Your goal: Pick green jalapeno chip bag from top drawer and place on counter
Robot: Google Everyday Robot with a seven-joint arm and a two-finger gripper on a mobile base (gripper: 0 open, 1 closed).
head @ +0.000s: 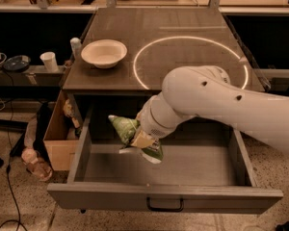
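I have the gripper (140,141) inside the open top drawer (111,200), toward 9 o'clock of its middle. It is clamped narrowly on the green jalapeno chip bag (124,128). The bag sticks out of the grip toward 10 o'clock, tilted, and seems to hang clear of the drawer floor.

The fingers are mostly buried behind the thick white arm (221,100) and the crumpled foil, so I can't tell where they meet the bag. The arm comes in from 3 o'clock, where the view cuts it off, and it covers the near edge of the counter (183,23) and part of its glowing circle (140,76). At the counter's 9 o'clock sits a white bowl (104,53). A tan cardboard box (58,148) stands at the drawer's 9 o'clock.
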